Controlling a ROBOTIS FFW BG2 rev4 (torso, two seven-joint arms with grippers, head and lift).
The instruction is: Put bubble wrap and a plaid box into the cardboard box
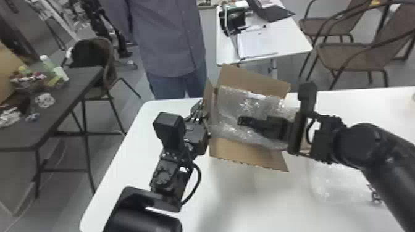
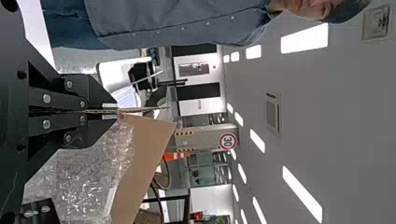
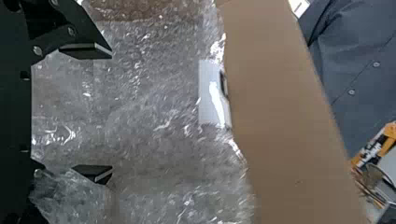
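The cardboard box (image 1: 230,151) was tipped on its side over the white desk (image 1: 131,168) with its mouth toward the right hand. The bubble wrap (image 1: 244,101) lay in that mouth, bunched high between the far flap (image 1: 257,78) and the near flap (image 1: 268,161), and was stretched lengthwise from the robot's left toward its right. The left flap (image 1: 208,97) was held at its edge by the left hand (image 2: 116,111), whose fingers were closed on the board. The right hand (image 3: 111,112) was brought in from the right side, directly in front of the wrap; its fingers were spread wide, with the crumpled sheet seen between them and nothing judged to be gripped. Of the two, the right hand was clearly the one set for work on the wrap, while the box was probably being steadied by the left.

Beyond the wrap, the far flap was raised close by, so little room was left on that side; more was offered on the near side, where the near flap was folded outward over the desk. A straight inward press along the wrap's length was judged to be called for, with both flaps kept clear of the open fingers. A snag on the film or a bent flap was the likeliest trouble. More clear film (image 1: 335,182) was seen on the desk, beside the right arm (image 1: 392,166).
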